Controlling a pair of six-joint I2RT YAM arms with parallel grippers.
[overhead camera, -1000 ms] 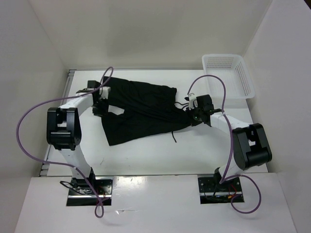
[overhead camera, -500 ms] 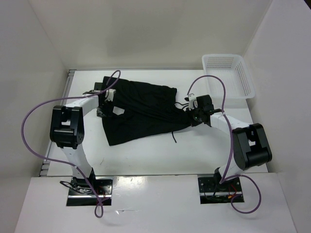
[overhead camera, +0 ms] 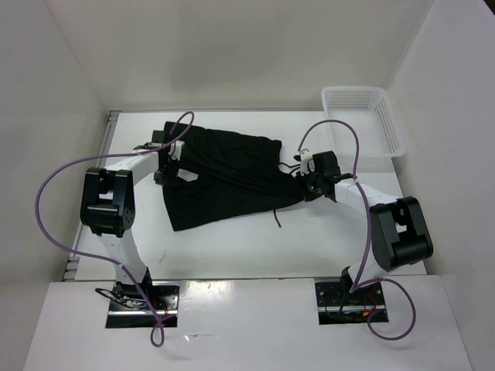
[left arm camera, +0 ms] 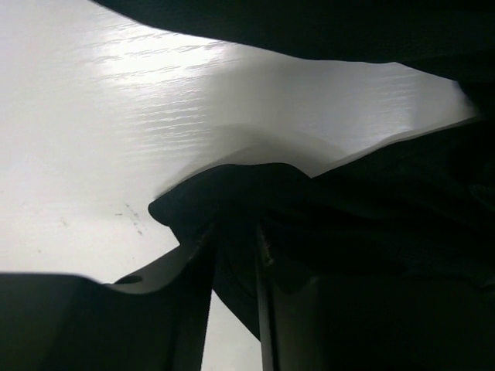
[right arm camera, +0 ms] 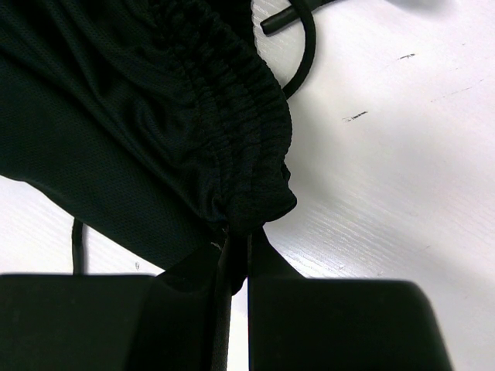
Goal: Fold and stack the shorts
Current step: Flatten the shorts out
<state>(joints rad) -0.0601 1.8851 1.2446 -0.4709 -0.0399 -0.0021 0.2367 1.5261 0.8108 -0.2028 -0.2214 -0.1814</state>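
The black shorts [overhead camera: 224, 178] lie spread and rumpled across the middle of the table, with a loose drawstring end [overhead camera: 277, 219] trailing off the near edge. My left gripper [overhead camera: 172, 166] sits low at their left side. In the left wrist view it [left arm camera: 233, 232] is partly open around a raised fold of the shorts [left arm camera: 371, 216]. My right gripper [overhead camera: 304, 183] is at the right end. The right wrist view shows it [right arm camera: 238, 239] shut on the gathered elastic waistband of the shorts [right arm camera: 139, 116], with the drawstring [right arm camera: 305, 54] curling on the table beyond.
A white lattice basket [overhead camera: 363, 120] stands at the back right corner. White walls close in the table at the back and on both sides. Purple cables loop above both arms. Bare white tabletop [overhead camera: 247, 247] lies between the shorts and the arm bases.
My left gripper has moved slightly right at the shorts' left edge, and its jaws have closed in on a fold. The right arm and its grip have not moved.
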